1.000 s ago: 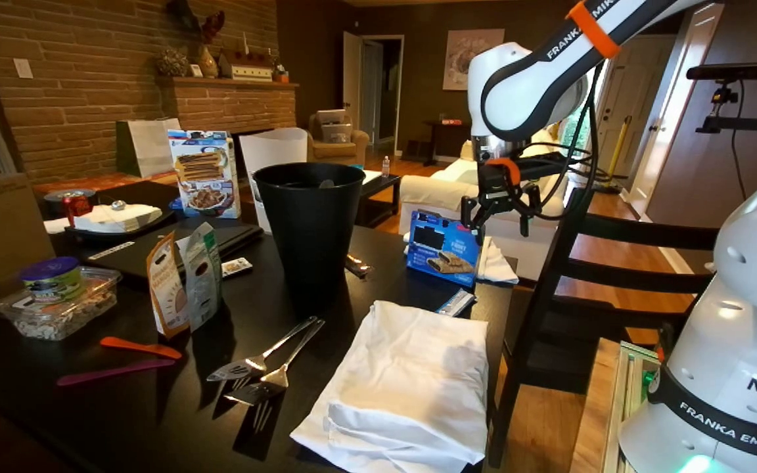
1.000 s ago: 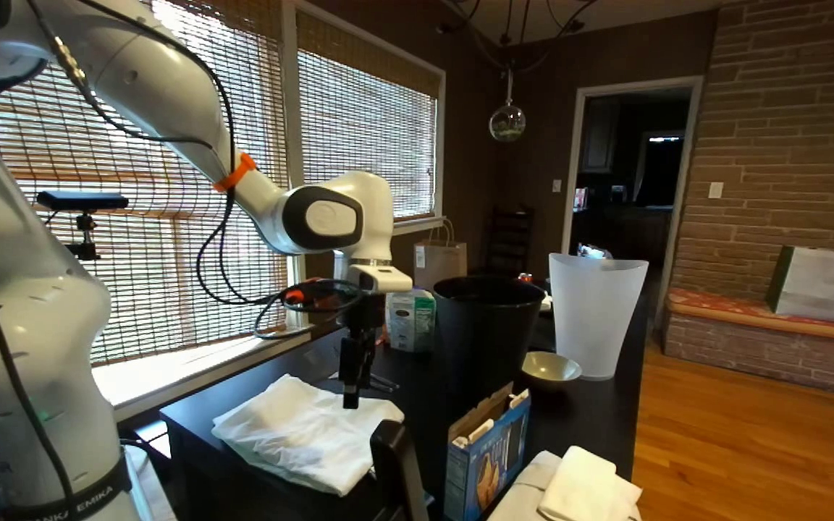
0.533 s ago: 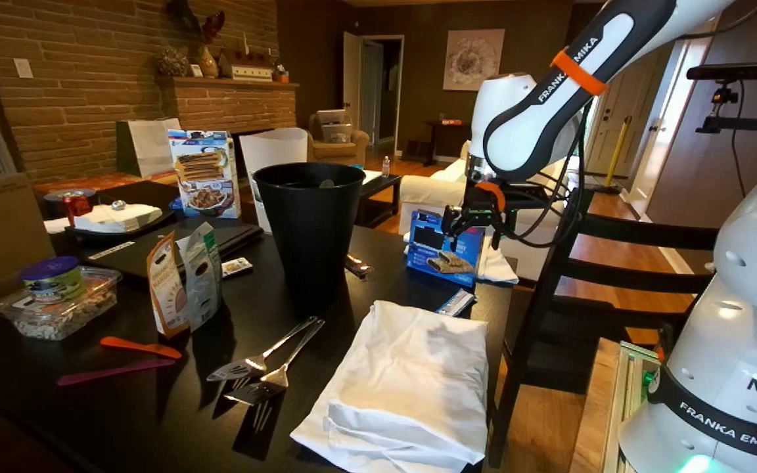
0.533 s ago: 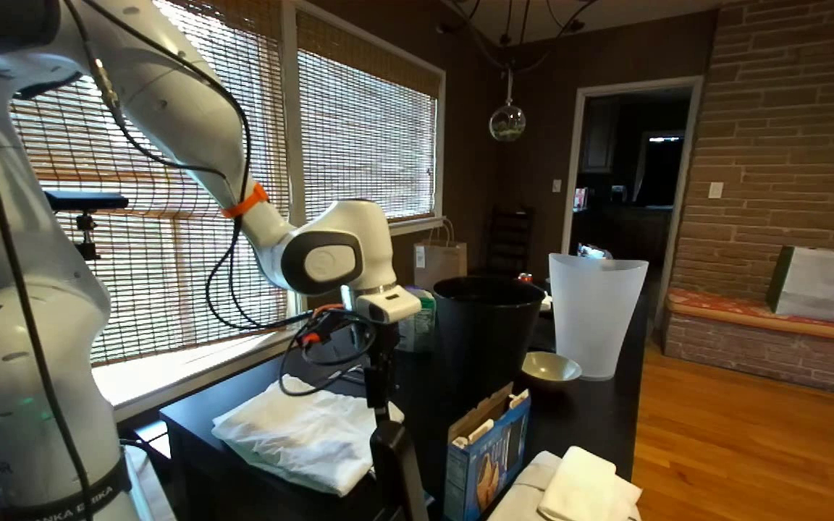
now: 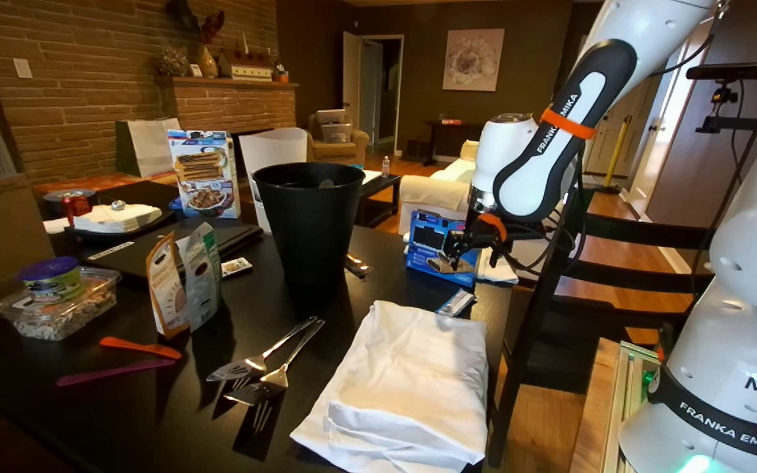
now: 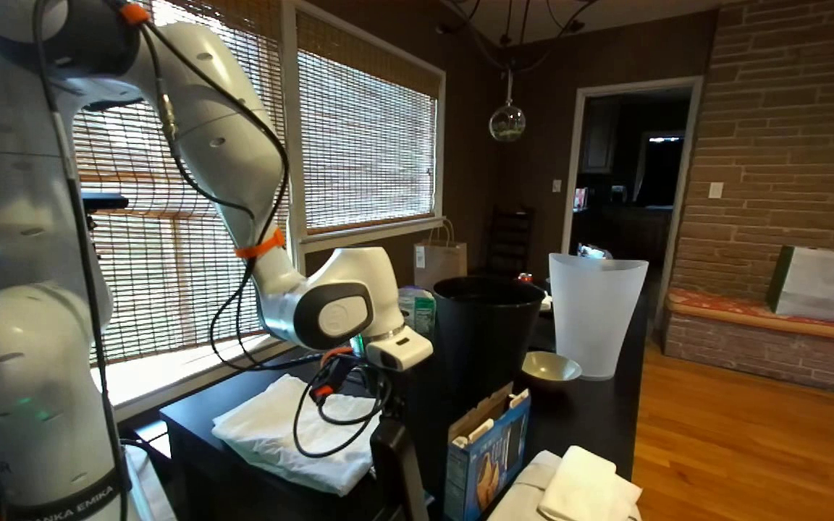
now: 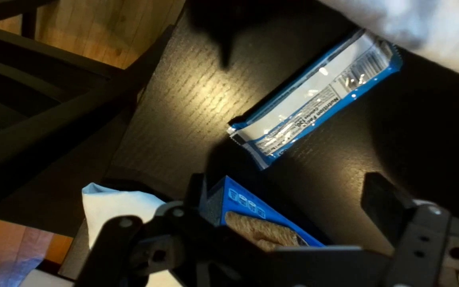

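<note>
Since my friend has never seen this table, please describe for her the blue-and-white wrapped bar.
On the dark table, find the large white cloth. The bar lies flat between this cloth and the upright blue box. Unlike both, it is a small shiny packet, barcode facing up.

I'm looking at a dark wood-grained table (image 5: 175,420) with a folded white cloth (image 5: 405,381) near its edge. Through my wrist view, a wrapped snack bar (image 7: 315,99) lies flat just beside the cloth. Near the bar I see a blue snack-bar box (image 5: 426,249) standing with its top open. A tall black bin (image 5: 306,223) stands upright; in an exterior view I make out a shallow bowl (image 6: 551,367) and a frosted bin (image 6: 594,318) beside it. Metal serving utensils (image 5: 278,378), an orange knife (image 5: 138,347), a purple knife (image 5: 115,373), two pouches (image 5: 168,292) and a plastic container (image 5: 83,309) rest here too.
</note>
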`<action>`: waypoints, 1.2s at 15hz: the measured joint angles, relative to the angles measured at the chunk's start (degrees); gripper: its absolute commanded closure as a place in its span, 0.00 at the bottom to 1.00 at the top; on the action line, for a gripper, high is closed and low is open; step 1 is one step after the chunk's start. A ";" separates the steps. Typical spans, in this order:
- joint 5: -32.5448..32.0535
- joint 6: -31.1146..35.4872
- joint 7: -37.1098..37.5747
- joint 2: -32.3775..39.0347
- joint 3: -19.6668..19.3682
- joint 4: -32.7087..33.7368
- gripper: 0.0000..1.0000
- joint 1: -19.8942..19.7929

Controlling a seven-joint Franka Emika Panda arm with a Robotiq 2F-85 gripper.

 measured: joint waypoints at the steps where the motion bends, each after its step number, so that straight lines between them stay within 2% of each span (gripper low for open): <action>1: -1.63 0.59 1.04 1.14 -0.52 0.35 0.00 -0.25; 6: -7.11 2.38 5.75 5.91 -2.99 2.86 0.00 -0.27; 10: -9.00 3.12 9.68 9.14 -4.40 5.08 0.00 0.70; 14: -10.02 3.37 13.11 11.62 -5.61 5.72 0.00 2.81; 18: -13.51 5.61 17.97 14.07 -8.99 6.78 0.00 6.44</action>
